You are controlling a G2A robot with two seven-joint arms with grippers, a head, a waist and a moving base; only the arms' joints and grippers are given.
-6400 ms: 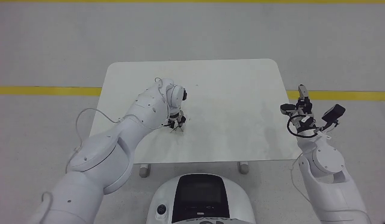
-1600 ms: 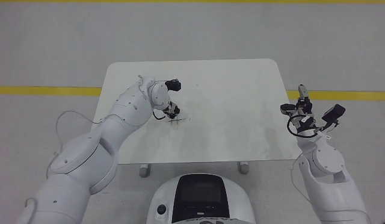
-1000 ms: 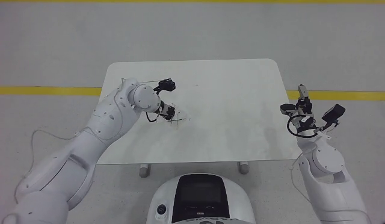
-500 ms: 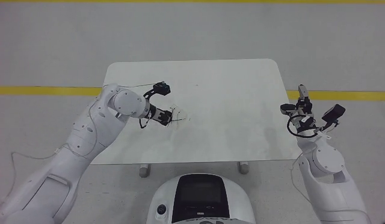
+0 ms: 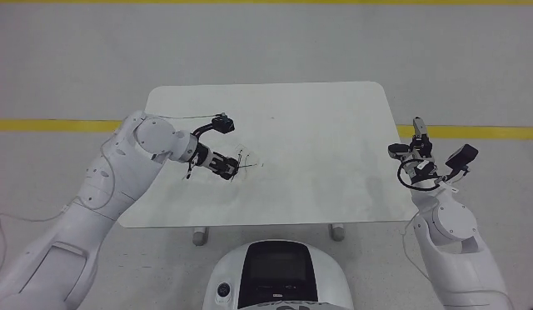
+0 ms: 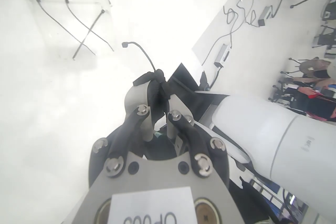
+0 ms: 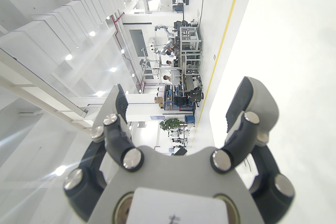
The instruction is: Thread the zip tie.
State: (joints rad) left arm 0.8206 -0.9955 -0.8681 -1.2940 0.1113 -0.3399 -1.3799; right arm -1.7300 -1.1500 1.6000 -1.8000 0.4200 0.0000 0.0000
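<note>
Where the left tool [image 6: 157, 78] is clenched, its black pads [image 6: 153, 89] pinch one end of a thin black zip tie [image 6: 143, 53]. The tie rises from the tips in a curve and ends in a small square head, free in the air above the worktop [image 6: 52, 109].

- Left arm: comes in over the worktop's left edge, elbow bent, tool low over the near-left part, tips turned toward a clear sheet [image 6: 47, 36].
- Clear sheet: flat on the worktop, near the tips but not touching them. It carries three ties [image 6: 86, 33], black, with all three heads along one edge; one tie crosses the other two.
- Right tool [image 7: 181, 93]: released, fingers spread wide, nothing between them. It is held off the worktop's right edge above the floor [image 5: 266, 52], tips pointing away from the robot, well apart from the left tool.
- Worktop: white, plain, rounded corners.
- Floor: pale grey, two yellow lines [image 5: 266, 0] running across it.
- Cables [image 6: 231, 20] with adapters lie on the floor beside the worktop.
- Room: a bright hall, with racks [image 7: 189, 38] of equipment far off.
</note>
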